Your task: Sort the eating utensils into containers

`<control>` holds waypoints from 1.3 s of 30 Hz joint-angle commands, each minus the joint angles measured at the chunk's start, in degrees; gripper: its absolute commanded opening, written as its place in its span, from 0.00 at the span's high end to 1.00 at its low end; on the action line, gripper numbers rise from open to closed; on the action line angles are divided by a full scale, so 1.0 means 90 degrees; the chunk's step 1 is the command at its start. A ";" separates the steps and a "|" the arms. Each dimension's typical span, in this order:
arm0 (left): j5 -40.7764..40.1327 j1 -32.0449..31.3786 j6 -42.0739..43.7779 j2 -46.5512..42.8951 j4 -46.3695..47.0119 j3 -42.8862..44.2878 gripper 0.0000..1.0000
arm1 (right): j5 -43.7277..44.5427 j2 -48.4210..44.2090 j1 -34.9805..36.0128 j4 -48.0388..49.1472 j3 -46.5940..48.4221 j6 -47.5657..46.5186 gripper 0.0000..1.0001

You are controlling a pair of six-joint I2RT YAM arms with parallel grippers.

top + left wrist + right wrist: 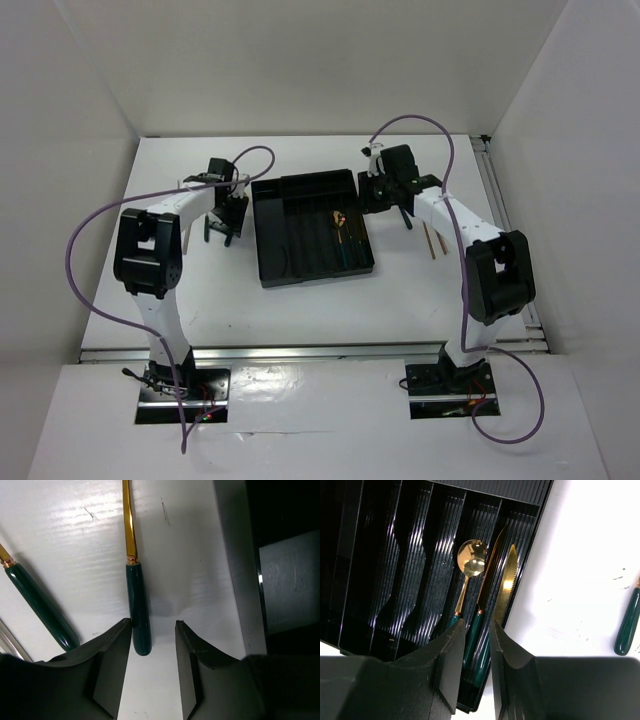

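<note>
Green glossy handle low, gold shaft pointing up-frame, the utensil (138, 605) lies on the white table (75, 540), its butt between the wide-spread fingers of the left gripper (153, 632). The right gripper (477, 625), narrowly parted and empty, hangs over the ribbed black tray (395, 555) holding a spoon (471, 560) and a serrated knife (507, 585).

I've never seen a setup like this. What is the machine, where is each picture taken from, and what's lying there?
Two robot arms are bolted at the near edge of a white table. One picture looks down from above; the other two come from a camera on each wrist, so the dark shapes at their bottom are that arm's own tool. Between the arms sits a black tray with long compartments. The right tool hangs open over it, above a spoon, a knife and a third utensil lying inside. The left tool is open over the table, with a green-handled utensil lying between its fingers, not gripped. Neither tool holds anything.
</note>
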 commanded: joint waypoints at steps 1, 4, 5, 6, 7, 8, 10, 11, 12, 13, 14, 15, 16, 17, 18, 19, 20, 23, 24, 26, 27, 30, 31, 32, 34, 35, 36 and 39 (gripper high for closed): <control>0.0113 0.0080 0.0218 0.0213 0.0153 0.0306 0.47 | 0.0028 0.0053 -0.0027 0.0264 0.0309 -0.0090 0.66; 0.0113 0.0139 0.0287 0.0350 0.0153 0.0365 0.47 | 0.0028 0.0112 -0.0027 0.0264 0.0368 -0.0090 0.66; 0.0113 0.0197 0.0287 0.0350 0.0153 0.0366 0.48 | 0.0028 0.0112 -0.0027 0.0264 0.0426 -0.0090 0.66; 0.0113 0.0197 0.0345 0.0408 0.0153 0.0366 0.48 | 0.0028 0.0171 -0.0027 0.0264 0.0427 -0.0090 0.66; 0.0113 0.0197 0.0346 0.0409 0.0153 0.0443 0.49 | 0.0028 0.0171 -0.0027 0.0264 0.0427 -0.0090 0.66; 0.0171 0.0275 0.0346 0.0467 0.0153 0.0444 0.50 | 0.0028 0.0171 -0.0027 0.0264 0.0494 -0.0090 0.66; 0.0250 0.0334 0.0346 0.0536 0.0153 0.0444 0.56 | 0.0028 0.0239 -0.0027 0.0264 0.0495 -0.0090 0.66; 0.0327 0.0334 0.0346 0.0604 0.0153 0.0502 0.58 | 0.0028 0.0239 -0.0027 0.0264 0.0563 -0.0090 0.66; 0.0328 0.0334 0.0346 0.0691 0.0153 0.0502 0.61 | 0.0028 0.0239 -0.0027 0.0264 0.0563 -0.0090 0.66; 0.0434 0.0402 0.0423 0.0750 0.0153 0.0502 0.79 | 0.0028 0.0307 -0.0027 0.0264 0.0563 -0.0148 0.66; 0.0687 0.0460 0.0482 0.0809 0.0153 0.0599 0.93 | 0.0028 0.0308 -0.0027 0.0264 0.0621 -0.0148 0.66; 0.0796 0.0461 0.0483 0.0809 0.0037 0.0600 1.00 | 0.0028 0.0366 -0.0027 0.0264 0.0622 -0.0148 0.66; 0.0864 0.0548 0.0415 0.0916 -0.0051 0.0716 1.00 | 0.0086 0.0366 -0.0027 0.0264 0.0622 -0.0148 0.66; 0.1000 0.0646 0.0269 0.0975 -0.0129 0.0775 1.00 | 0.0087 0.0366 -0.0027 0.0264 0.0690 -0.0148 0.66; 0.1002 0.0704 0.0181 0.0975 -0.0130 0.0776 1.00 | 0.0087 0.0366 -0.0027 0.0264 0.0690 -0.0206 0.66; 0.1069 0.0763 0.0103 0.0869 -0.0130 0.0776 1.00 | 0.0087 0.0366 -0.0027 0.0264 0.0690 -0.0207 0.66; 0.1070 0.0851 -0.0091 0.0636 -0.0130 0.0776 1.00 | 0.0087 0.0366 -0.0027 0.0264 0.0690 -0.0207 0.66; 0.1070 0.0930 -0.0424 -0.0143 -0.0130 0.0601 1.00 | 0.0087 0.0366 -0.0027 0.0332 0.0612 -0.0265 0.66; 0.1070 0.0930 -0.0870 -0.0399 -0.0130 0.0503 1.00 | 0.0087 0.0366 -0.0027 0.0332 0.0545 -0.0266 0.66; 0.1196 0.0930 -0.1283 -0.0955 0.0122 0.0231 1.00 | 0.0155 0.0308 -0.0027 0.0401 0.0446 -0.0333 0.66; 0.1197 0.0930 -0.1730 -0.1471 0.0182 0.0161 1.00 | 0.0223 0.0250 -0.0027 0.0459 0.0292 -0.0334 0.66; 0.1431 0.0647 -0.2367 -0.2089 0.0387 -0.0015 1.00 | 0.0282 0.0191 -0.0085 0.0459 0.0192 -0.0392 0.66; 0.1528 0.0550 -0.2523 -0.2381 0.0465 -0.0112 1.00 | 0.0282 0.0123 -0.0085 0.0459 0.0096 -0.0460 0.66; 0.1616 0.0365 -0.2863 -0.2490 0.0466 -0.0200 1.00 | 0.0340 0.0064 -0.0085 0.0459 0.0027 -0.0461 0.66; 0.1986 0.0208 -0.3323 -0.2705 0.0670 -0.0356 1.00 | 0.0398 0.0006 -0.0085 0.0518 -0.0051 -0.0461 0.66; 0.2104 0.0130 -0.3587 -0.2900 0.0806 -0.0463 1.00 | 0.0399 0.0005 -0.0085 0.0518 -0.0052 -0.0519 0.66; 0.2202 -0.0055 -0.3851 -0.2969 0.0904 -0.0542 1.00 | 0.0399 -0.0053 -0.0085 0.0518 -0.0120 -0.0519 0.66; 0.2262 -0.0484 -0.4944 -0.3029 0.1197 -0.0698 1.00 | 0.0536 -0.0190 -0.0143 0.0518 -0.0179 -0.0578 0.66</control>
